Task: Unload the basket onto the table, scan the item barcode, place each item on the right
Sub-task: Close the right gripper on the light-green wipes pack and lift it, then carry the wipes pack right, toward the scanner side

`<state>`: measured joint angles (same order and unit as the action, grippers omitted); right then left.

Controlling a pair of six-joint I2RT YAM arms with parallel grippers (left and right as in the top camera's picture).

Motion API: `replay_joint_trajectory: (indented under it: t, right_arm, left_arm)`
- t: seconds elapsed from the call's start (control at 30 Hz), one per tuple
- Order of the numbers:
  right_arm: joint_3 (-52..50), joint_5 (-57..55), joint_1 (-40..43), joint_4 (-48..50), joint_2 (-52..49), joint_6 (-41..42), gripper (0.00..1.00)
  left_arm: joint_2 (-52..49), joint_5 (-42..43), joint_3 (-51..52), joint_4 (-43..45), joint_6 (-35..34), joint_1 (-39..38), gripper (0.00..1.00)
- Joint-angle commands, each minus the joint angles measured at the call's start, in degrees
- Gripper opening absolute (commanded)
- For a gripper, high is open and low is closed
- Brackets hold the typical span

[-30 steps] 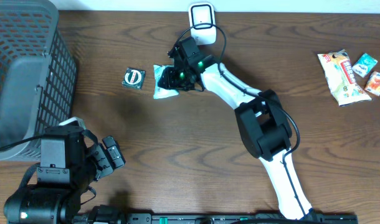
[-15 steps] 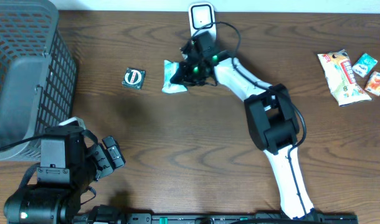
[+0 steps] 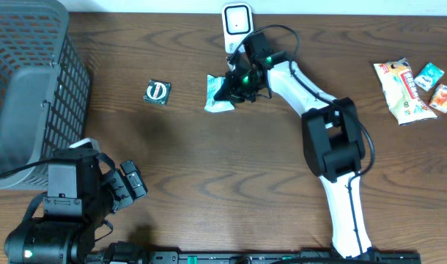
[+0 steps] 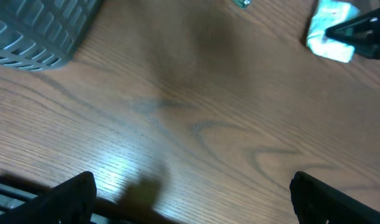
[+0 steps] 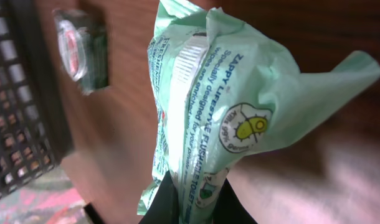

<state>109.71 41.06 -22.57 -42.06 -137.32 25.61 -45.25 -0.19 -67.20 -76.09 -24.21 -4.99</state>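
My right gripper (image 3: 235,86) is shut on a pale green wipes packet (image 3: 217,94), which hangs just left of and below the white barcode scanner (image 3: 237,20) at the table's back edge. In the right wrist view the packet (image 5: 221,106) fills the middle, pinched at its lower end between the black fingers of the gripper (image 5: 193,202). The left wrist view shows the same packet (image 4: 330,35) far off at top right. My left gripper (image 4: 193,200) stands wide open over bare wood near the front left, nothing between its fingers.
A grey plastic basket (image 3: 29,77) fills the far left. A small dark packet with a round logo (image 3: 157,92) lies left of the held packet. Three snack packets (image 3: 410,88) lie at the far right.
The right gripper closed on the green packet and carried it rightward, from beside the small dark packet to just below the scanner. The left arm has not moved.
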Motion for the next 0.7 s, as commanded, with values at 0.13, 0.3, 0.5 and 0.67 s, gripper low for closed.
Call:
replay_joint_trajectory:
  t: [0.13,0.3,0.5,0.67]
  right_arm:
    - [0.0,0.5,0.6,-6.1,10.0,-5.4,0.01]
    - [0.0,0.4,2.0,-10.2,12.5,-7.7,0.01]
    - [0.0,-1.1,4.8,-20.3,16.2,-10.8,0.01]
    - [0.0,-1.2,5.5,-26.5,18.1,-15.4,0.01]
  left_arm:
    - [0.0,-0.3,0.0,-0.2,-0.3,-0.1,0.98]
    - [0.0,-0.3,0.0,-0.2,-0.3,-0.1,0.98]
    - [0.0,-0.3,0.0,-0.2,-0.3,-0.1,0.98]
    - [0.0,-0.3,0.0,-0.2,-0.3,-0.1,0.98]
